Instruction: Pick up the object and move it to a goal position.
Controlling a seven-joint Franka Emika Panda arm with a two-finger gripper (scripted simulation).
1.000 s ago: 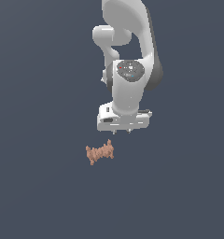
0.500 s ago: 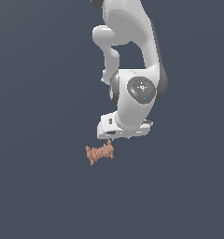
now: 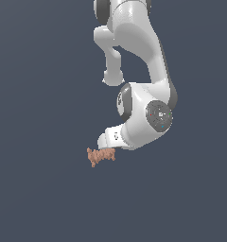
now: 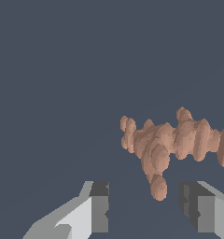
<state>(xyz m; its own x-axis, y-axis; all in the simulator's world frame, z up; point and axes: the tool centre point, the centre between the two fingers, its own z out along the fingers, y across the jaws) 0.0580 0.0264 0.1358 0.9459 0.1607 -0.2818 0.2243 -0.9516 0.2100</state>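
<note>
The object [image 3: 101,156] is a small orange-brown, bumpy, bone-like piece lying on the dark floor. In the exterior view the white arm bends low over it, and the hand's end [image 3: 109,139] hangs just above the object's upper edge; the fingers themselves are hidden there. In the wrist view the object [image 4: 172,140] fills the middle and runs off the frame edge, one knobby lobe reaching down between the fingers. My gripper [image 4: 144,212] stands open, its two grey fingertips [image 4: 99,207] apart with a wide gap; nothing is held.
A plain dark grey-blue floor [image 3: 44,198] spreads all around. The white arm's links and elbow joint [image 3: 158,116] rise behind the object toward the exterior view's right.
The arm has swung down and forward, bringing the hand from above and behind the object to just over it. The object has not moved.
</note>
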